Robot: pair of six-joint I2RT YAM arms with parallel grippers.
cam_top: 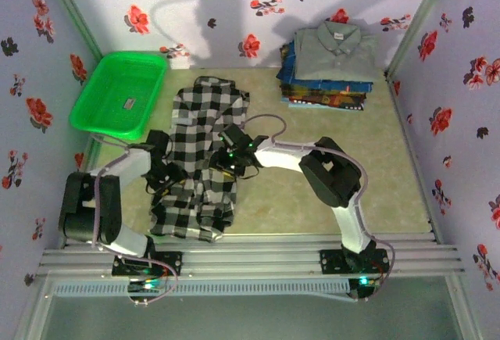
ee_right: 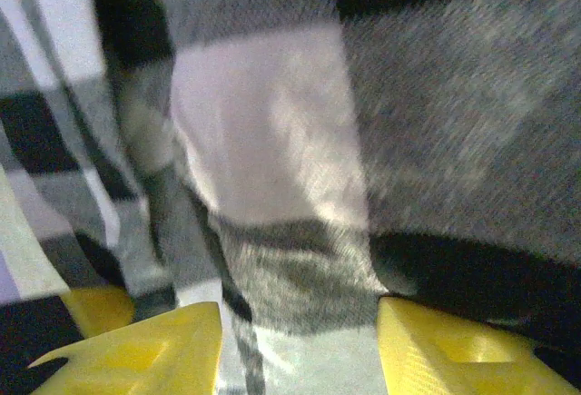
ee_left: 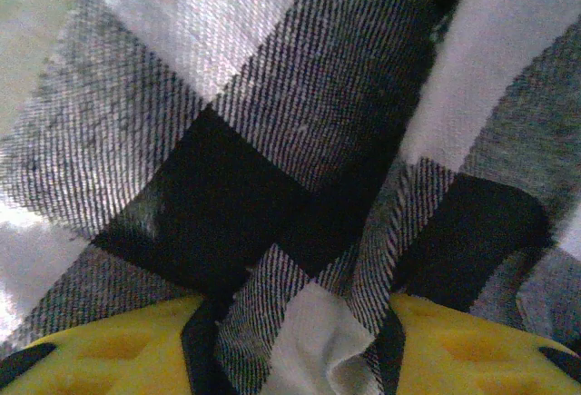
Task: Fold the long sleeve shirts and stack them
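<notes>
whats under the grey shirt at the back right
Folded blue and dark patterned shirts, only their near and left edges showing. The grey shirt covers the rest, so their number is unclear.

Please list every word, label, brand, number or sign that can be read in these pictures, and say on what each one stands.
No text can be read.
On the grey shirt, a neck tag: too small to read.
In the basket, a sticker: too small to read.
On the checked shirt: no print seen.
</notes>
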